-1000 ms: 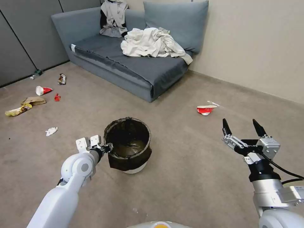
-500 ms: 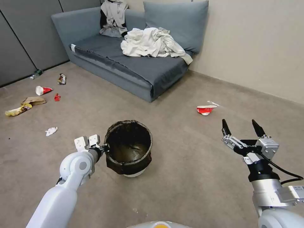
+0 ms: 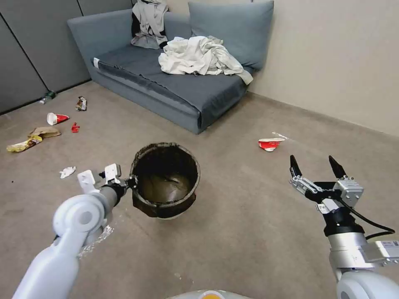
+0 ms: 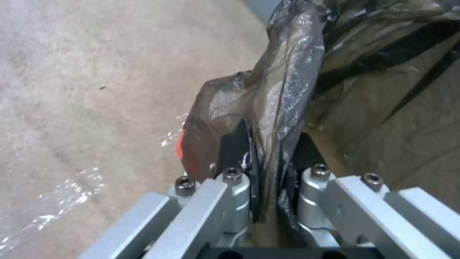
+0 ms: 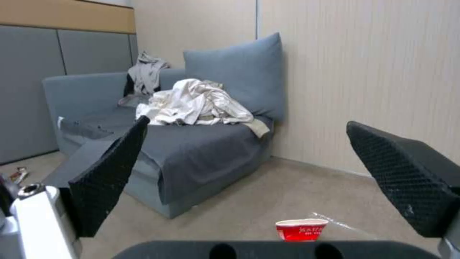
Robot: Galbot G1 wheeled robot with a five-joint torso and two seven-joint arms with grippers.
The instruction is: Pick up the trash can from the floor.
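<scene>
The trash can, a round white bin lined with a dark brown bag, hangs tilted just above the floor in the middle of the head view. My left gripper is shut on its rim at the side nearest my left arm. In the left wrist view the bag-covered rim is pinched between the left gripper's two black fingers. My right gripper hovers open to the right of the bin, well apart from it, and holds nothing; the right gripper faces the sofa.
A grey sofa with a heap of pale clothes stands ahead against the wall. A crushed red-and-white cup lies ahead of the right gripper. Several bits of litter are scattered at far left. Shiny tape marks the carpet under my left arm.
My left arm has risen, lifting the trash can by its rim off the floor. The right arm has barely moved.
</scene>
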